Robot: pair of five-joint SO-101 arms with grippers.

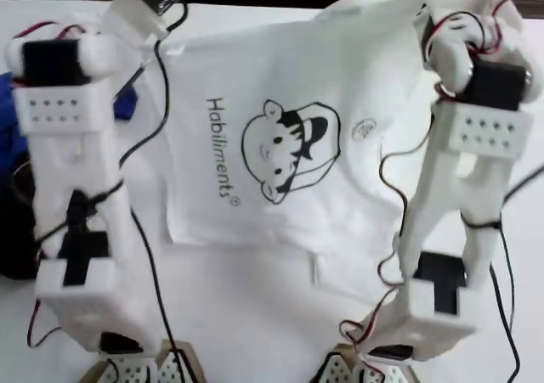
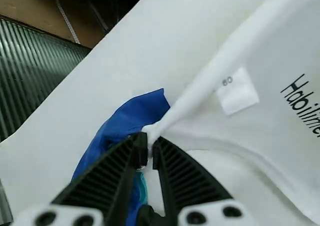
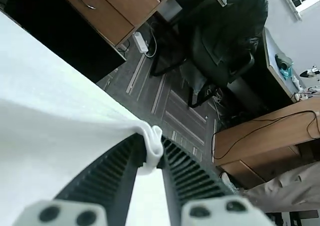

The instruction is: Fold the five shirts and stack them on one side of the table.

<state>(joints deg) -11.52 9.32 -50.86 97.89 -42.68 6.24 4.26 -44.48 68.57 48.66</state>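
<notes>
A white shirt (image 1: 280, 145) with a black cartoon print lies spread across the middle of the table, print up. My left gripper (image 2: 149, 147) is shut on a pinched corner of the white shirt (image 2: 240, 50) at the far left, lifting the cloth; a small size label (image 2: 238, 90) shows on it. My right gripper (image 3: 153, 148) is shut on another pinched edge of the white shirt (image 3: 55, 136) at the far right of the table. A blue shirt (image 2: 120, 128) lies bunched under the left gripper, at the table's left edge (image 1: 126, 103).
Both arms (image 1: 72, 188) (image 1: 459, 196) stand over the near part of the white table (image 1: 255, 332), with loose cables hanging beside them. Beyond the far edge are the floor, a black office chair (image 3: 230, 30) and wooden desks.
</notes>
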